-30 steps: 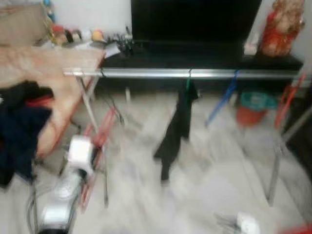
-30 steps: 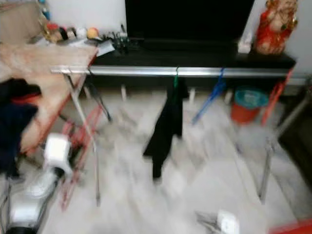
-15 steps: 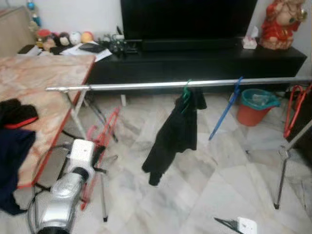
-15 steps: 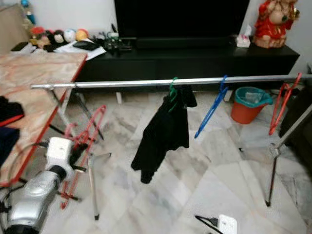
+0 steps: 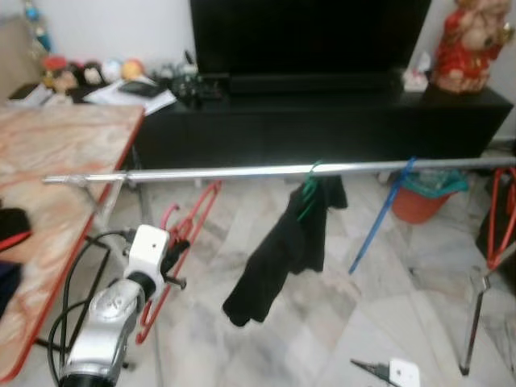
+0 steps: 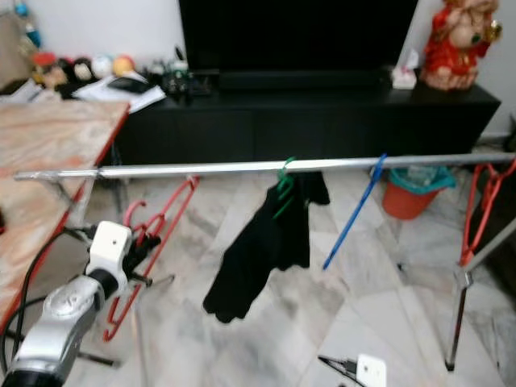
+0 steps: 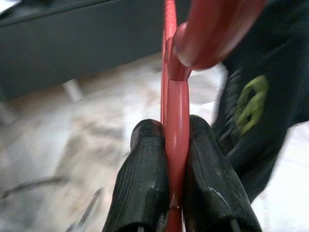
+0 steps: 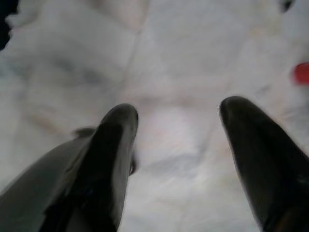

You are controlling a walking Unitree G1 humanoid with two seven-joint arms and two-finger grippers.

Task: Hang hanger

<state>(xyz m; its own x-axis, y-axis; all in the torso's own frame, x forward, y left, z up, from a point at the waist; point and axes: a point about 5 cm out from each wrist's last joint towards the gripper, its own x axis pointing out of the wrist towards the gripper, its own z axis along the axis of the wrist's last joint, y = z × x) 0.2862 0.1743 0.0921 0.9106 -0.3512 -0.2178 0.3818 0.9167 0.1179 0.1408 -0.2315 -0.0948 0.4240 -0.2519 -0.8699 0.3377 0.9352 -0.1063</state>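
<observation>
My left gripper (image 7: pixel 176 145) is shut on a red plastic hanger (image 7: pixel 176 101), both black fingers (image 7: pixel 145 169) pressed against its bar. In the left eye view that red hanger (image 5: pixel 189 234) slants up from the left gripper (image 5: pixel 172 251), with its top end just below the silver rail (image 5: pixel 242 172) near the rail's left end. A black garment (image 5: pixel 282 258) hangs from a green hanger (image 5: pixel 307 197) at mid rail. A blue hanger (image 5: pixel 379 218) and another red hanger (image 5: pixel 501 218) hang further right. My right gripper (image 8: pixel 178 116) is open over the pale floor.
A marble-patterned table (image 5: pixel 56 161) with a red edge stands on the left, close to the rail's end. Behind the rail are a black TV stand (image 5: pixel 322 121) and an orange bucket (image 5: pixel 415 201). A rack leg (image 5: pixel 474 322) stands at right, and my right gripper's white housing is above the floor.
The camera view has shifted and sharpened. My left arm has moved the red hanger, so its top end now sits closer under the rail.
</observation>
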